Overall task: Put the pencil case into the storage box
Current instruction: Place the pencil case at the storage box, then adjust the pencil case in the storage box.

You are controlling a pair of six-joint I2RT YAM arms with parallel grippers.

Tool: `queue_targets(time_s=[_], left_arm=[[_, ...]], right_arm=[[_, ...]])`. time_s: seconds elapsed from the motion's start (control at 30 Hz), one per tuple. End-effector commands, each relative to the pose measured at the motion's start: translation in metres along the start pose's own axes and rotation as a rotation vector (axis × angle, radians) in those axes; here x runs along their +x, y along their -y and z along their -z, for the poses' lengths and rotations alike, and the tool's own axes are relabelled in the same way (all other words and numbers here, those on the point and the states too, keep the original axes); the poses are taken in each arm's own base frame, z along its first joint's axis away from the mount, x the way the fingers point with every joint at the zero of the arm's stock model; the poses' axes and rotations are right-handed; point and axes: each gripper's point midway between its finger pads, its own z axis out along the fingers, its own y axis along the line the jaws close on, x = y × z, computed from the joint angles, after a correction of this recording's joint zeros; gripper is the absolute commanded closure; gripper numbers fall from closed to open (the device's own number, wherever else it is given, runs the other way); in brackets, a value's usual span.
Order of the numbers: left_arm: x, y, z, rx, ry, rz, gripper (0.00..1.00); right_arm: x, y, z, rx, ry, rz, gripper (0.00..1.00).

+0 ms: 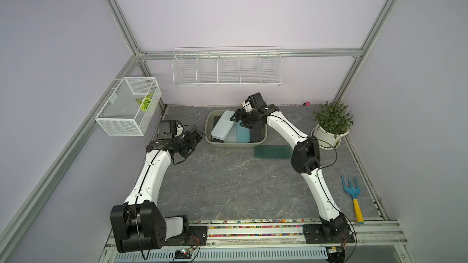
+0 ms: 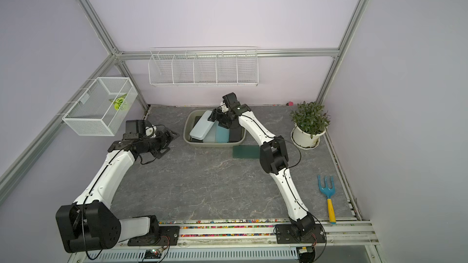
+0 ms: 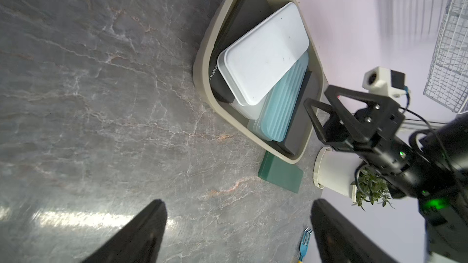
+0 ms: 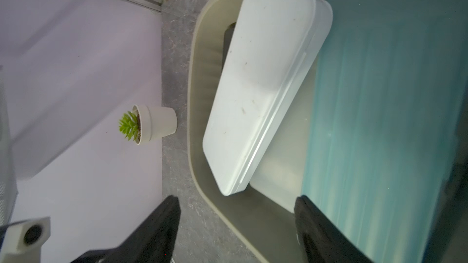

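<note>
Pencil case in pale white (image 4: 260, 84) lies inside the storage box (image 4: 195, 72), just ahead of and below my right gripper (image 4: 236, 201). It sits askew on top of the other cases rather than flat on the floor of the box. My right fingers stand apart with nothing between them. One hangs outside the box wall and the other over the ribbed teal case (image 4: 379, 97).

My left gripper (image 3: 238, 201) waits off to the side of the box, also spread wide and empty.

The first risk I see is the pale case's perch. One end rides on the black case (image 3: 243, 21) and the other on a clear one. If I pull my right gripper away carelessly, a finger could clip its edge and tip or drag it.

The second risk is crowding. A dark green case (image 1: 272, 151) lies on the table behind my right gripper, under my forearm and tight against the box's near wall. I cannot tell whether it touches the wall. The box has no bare floor left for it, so it would have to go on top, and it could slide over the low rim.

Closing on it so near the wall could also catch the rim and shove the box. Drawing back brings my right elbow near the potted plant (image 1: 331, 122).
</note>
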Motion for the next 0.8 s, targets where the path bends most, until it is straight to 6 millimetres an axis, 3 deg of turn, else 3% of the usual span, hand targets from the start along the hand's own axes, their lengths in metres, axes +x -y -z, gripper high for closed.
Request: queue_targets(time_s=[0.0,0.17,0.27,0.37,0.5,0.77], left_arm=[[-0.025,0.018,-0.013,0.05,0.045,-0.052,0.18],[-0.048,0.034,-0.052,0.066,0.055,-0.08,0.52],[-0.056,0.051,-0.075,0.067,0.053,-0.125,0.62],[-0.062,0.064,-0.1,0.059,0.046,-0.16,0.63],[-0.07,0.066,-0.129,0.017,0.045,-0.182,0.6],[-0.087,0.052,-0.168,-0.113,0.054,-0.212,0.33]], right_arm=[[0.001,-0.026,0.045,-0.034,0.04,0.085,0.3],[0.021,-0.012,0.083,0.017,0.033,0.101,0.45],[0.033,0.006,0.101,0.046,0.008,0.083,0.5],[0.045,0.024,0.116,0.067,-0.017,0.054,0.51],[0.056,0.037,0.134,0.081,-0.008,0.042,0.51],[0.069,0.062,0.161,0.131,-0.005,0.03,0.48]])
